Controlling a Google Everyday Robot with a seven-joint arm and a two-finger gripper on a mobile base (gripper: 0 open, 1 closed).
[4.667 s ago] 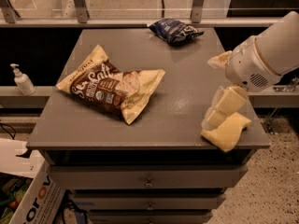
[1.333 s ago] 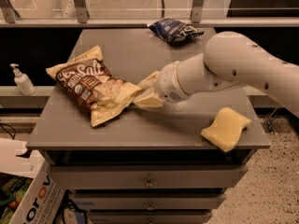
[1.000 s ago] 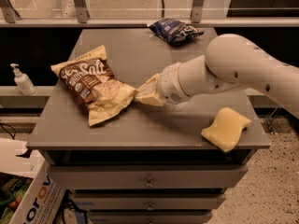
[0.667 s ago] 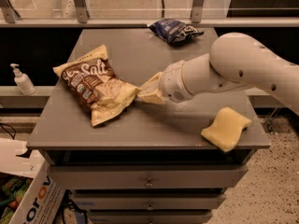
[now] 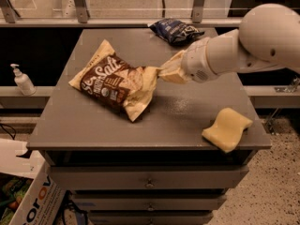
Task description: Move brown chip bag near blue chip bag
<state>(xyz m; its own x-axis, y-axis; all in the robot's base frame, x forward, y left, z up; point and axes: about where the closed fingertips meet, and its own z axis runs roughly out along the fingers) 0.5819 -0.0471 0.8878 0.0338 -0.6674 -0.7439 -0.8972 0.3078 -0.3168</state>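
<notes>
The brown chip bag (image 5: 112,81), cream-tan with a dark brown panel reading "Sea Salt", lies left of centre on the grey table (image 5: 187,118). Its right corner is raised into my gripper (image 5: 165,71). The gripper reaches in from the right on a white arm and is shut on that corner. The blue chip bag (image 5: 176,30), small and dark navy, lies at the table's far edge, right of centre, behind the gripper and apart from the brown bag.
A yellow sponge (image 5: 227,128) lies near the table's front right corner. A soap pump bottle (image 5: 22,80) stands on a ledge to the left. A cardboard box (image 5: 28,200) sits on the floor at lower left. Drawers are below the tabletop.
The gripper came from the right side to the brown bag, took hold of its right corner, and has dragged the bag to the right and slightly back.
</notes>
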